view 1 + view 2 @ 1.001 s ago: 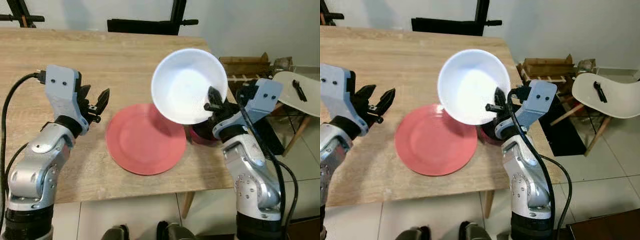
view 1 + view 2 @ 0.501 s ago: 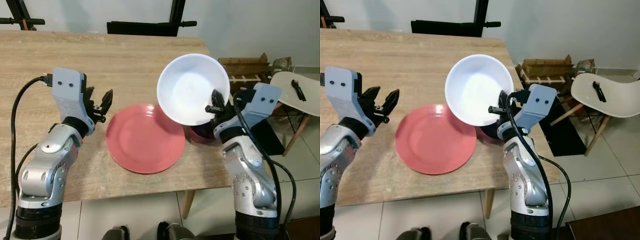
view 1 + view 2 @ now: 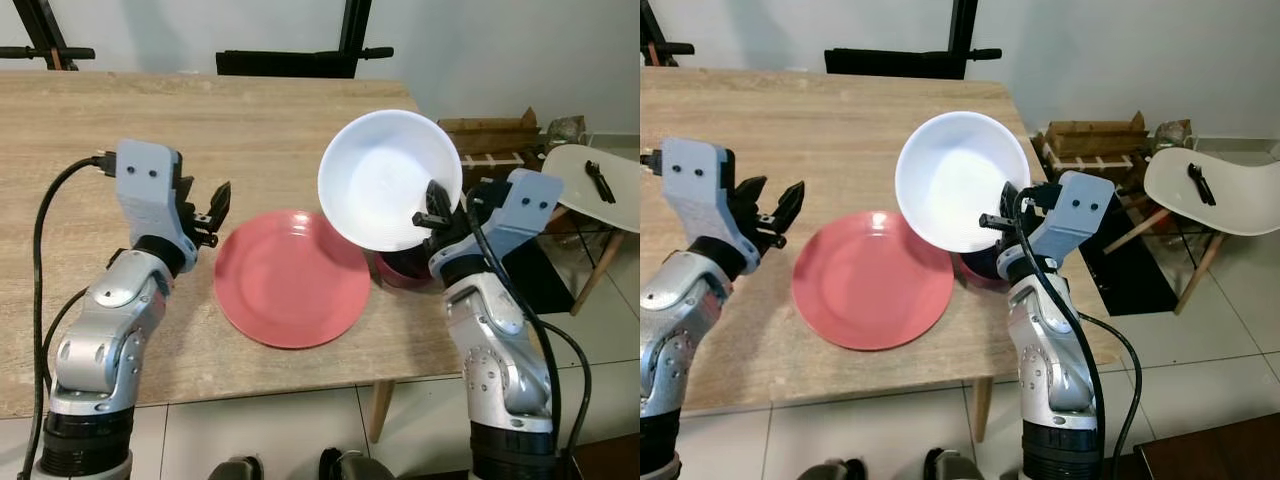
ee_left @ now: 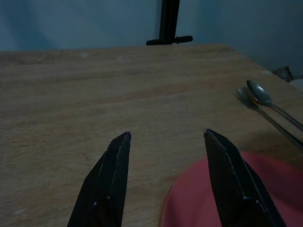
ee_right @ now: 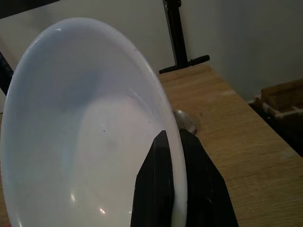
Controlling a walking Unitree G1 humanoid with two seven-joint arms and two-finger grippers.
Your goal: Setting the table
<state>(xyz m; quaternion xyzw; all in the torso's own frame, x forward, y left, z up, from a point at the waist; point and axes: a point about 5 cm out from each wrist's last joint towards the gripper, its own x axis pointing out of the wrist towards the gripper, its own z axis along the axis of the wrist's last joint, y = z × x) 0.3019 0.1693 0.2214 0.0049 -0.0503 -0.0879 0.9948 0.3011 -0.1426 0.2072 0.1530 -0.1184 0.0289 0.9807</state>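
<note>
My right gripper (image 3: 432, 206) is shut on the rim of a white bowl (image 3: 385, 175), holding it tilted in the air over the table's right part, its hollow facing me. The right wrist view shows both fingers (image 5: 161, 189) pinching the bowl's rim (image 5: 85, 132). A red plate (image 3: 290, 277) lies flat on the wooden table (image 3: 200, 120) just left of the bowl. My left gripper (image 3: 215, 205) hovers open beside the plate's left edge, nothing between its fingers (image 4: 111, 179). A spoon and fork (image 4: 265, 101) lie beyond the plate.
A small dark red bowl (image 3: 403, 270) sits at the table's right edge under the white bowl. Off the table to the right stand a white chair (image 3: 595, 185) and a wooden crate (image 3: 495, 135). A black stand (image 3: 300, 60) rises behind the far edge.
The white bowl has shifted slightly right and down in my right gripper. My left gripper has edged closer to the plate, still open.
</note>
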